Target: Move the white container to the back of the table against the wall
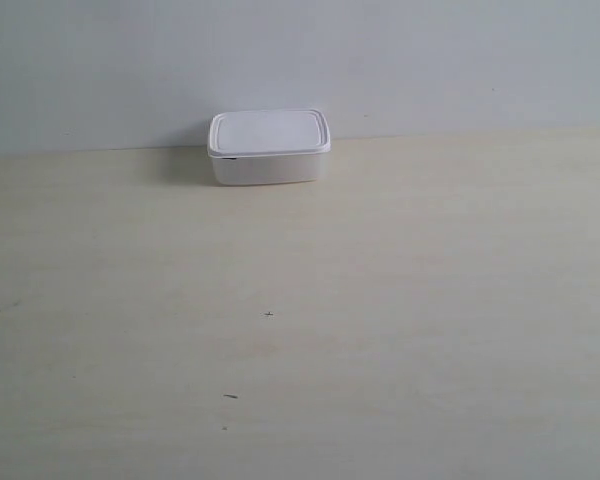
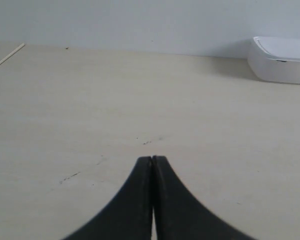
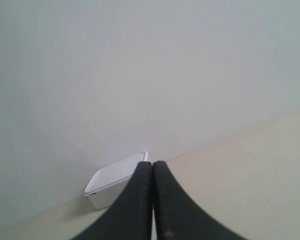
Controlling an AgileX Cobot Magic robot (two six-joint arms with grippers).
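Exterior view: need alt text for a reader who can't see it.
A lidded white container sits at the back of a pale wood-grain table, right by a plain light wall, slightly left of centre. A few small dark marks dot the table nearer the camera.

Surface (image 1: 430, 300): pale cream wood-grain, flat, running back to the foot of the wall (image 1: 430, 60). One item lies on it: a white container (image 1: 269, 148), shallow and rectangular with rounded corners, lid (image 1: 269, 131) seated, standing level at the rear edge just in front of the wall. Contact with the wall cannot be confirmed. It casts a soft shadow on the surface beside it. Blemishes noted well forward of the container: a small cross-shaped mark (image 1: 269, 314), a short dark dash (image 1: 230, 396) nearer the front, and a faint streak (image 1: 2, 310) at the exterior view's left edge. The left wrist view shows further small dark scuffs (image 2: 70, 176) in the grain.
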